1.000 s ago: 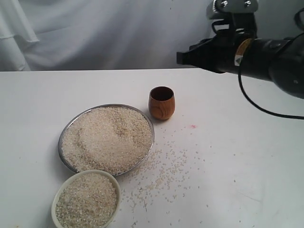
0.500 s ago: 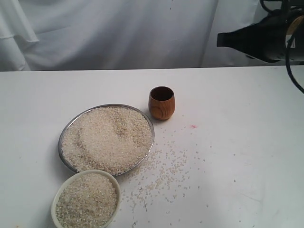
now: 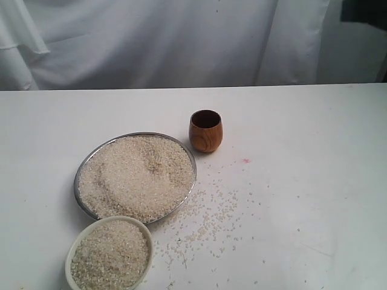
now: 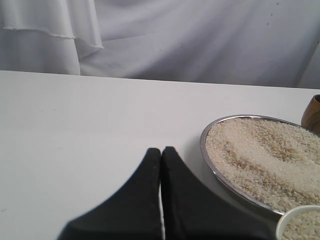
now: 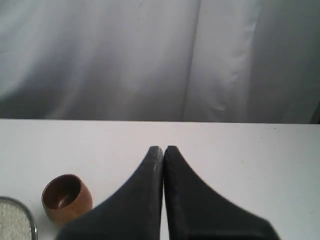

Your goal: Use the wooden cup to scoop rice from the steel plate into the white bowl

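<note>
Reddish-brown barrel-shaped wooden cup [image 3: 205, 130] stands upright beside the shiny round steel plate [image 3: 91, 154] of beige rice [image 3: 136, 175] (cream-white bowl [image 3: 112, 219] nearby); left gripper [image 4: 161, 150] and right gripper [image 5: 163, 148] pressed together.

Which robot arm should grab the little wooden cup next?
Probably the right. The wooden cup stands right of the steel plate, with bare table toward the right gripper; the left gripper would have to cross that plate.

Reddish-brown wooden cup [image 3: 205, 130] with darker grain streaks; beside it, silver steel plate [image 3: 77, 181], beige rice [image 3: 136, 175], cream white bowl [image 3: 68, 258].
</note>
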Robot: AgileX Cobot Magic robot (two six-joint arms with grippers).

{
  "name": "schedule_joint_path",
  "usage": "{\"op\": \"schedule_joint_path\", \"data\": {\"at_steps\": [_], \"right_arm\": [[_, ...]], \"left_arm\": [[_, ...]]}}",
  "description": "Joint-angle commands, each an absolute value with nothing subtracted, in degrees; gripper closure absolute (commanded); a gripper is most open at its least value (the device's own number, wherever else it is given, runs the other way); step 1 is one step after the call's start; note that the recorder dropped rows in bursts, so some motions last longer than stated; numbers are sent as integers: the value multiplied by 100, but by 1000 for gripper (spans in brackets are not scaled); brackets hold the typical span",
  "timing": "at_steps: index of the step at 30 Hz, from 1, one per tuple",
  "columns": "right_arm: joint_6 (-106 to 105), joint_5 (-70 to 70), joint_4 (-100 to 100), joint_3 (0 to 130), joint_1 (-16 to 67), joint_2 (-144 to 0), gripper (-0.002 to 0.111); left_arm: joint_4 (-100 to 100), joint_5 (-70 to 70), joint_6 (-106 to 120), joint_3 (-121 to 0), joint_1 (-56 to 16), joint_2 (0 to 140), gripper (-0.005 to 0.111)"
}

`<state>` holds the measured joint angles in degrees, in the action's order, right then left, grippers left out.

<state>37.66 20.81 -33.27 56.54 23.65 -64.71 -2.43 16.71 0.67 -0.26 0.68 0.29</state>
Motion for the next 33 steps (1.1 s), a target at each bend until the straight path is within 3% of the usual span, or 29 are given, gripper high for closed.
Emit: {"op": "schedule_joint_path", "data": {"at_steps": [1, 8, 22, 29, 33], "right_arm": [[3678, 2076, -3381, 5191, 1987, -5638, 108], [3678, 2289, -3465, 4413, 1868, -4773, 108], [3589, 1492, -3484, 3982, 1880, -4609, 108], [3589, 1023, -3657, 2905, 1459, -3374, 108], [2510, 1315, -2050, 2000, 960, -2023, 108]], "left_arm": [[-248, 1634, 49, 0, 60, 0, 107], [-248, 1634, 49, 0, 60, 0, 107], [-248, 1634, 49, 0, 60, 0, 107], [-248, 1634, 49, 0, 60, 0, 107], [-248, 1634, 49, 0, 60, 0, 107]]}}
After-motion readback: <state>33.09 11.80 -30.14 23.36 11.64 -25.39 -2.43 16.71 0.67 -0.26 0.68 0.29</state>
